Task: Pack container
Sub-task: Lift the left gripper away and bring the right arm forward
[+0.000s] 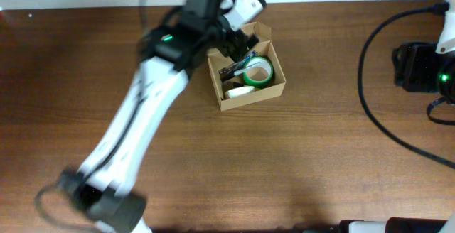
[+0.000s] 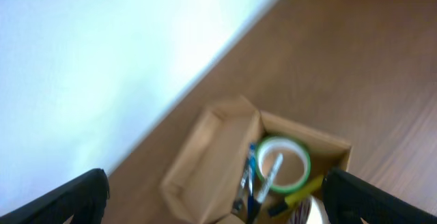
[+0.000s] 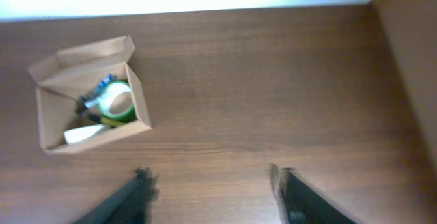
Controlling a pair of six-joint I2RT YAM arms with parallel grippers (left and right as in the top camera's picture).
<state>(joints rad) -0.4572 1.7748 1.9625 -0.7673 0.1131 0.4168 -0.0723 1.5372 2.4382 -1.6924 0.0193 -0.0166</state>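
Container far-centre on worktop, flap open, tape roll inside | left pincer spread, empty, above it | right pincer spread, empty, well apart | you should rise straight, avoiding the flap.

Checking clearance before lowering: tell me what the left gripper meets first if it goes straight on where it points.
The left gripper would likely meet the container's open flap or the worktop just beyond it first; depth is unclear.
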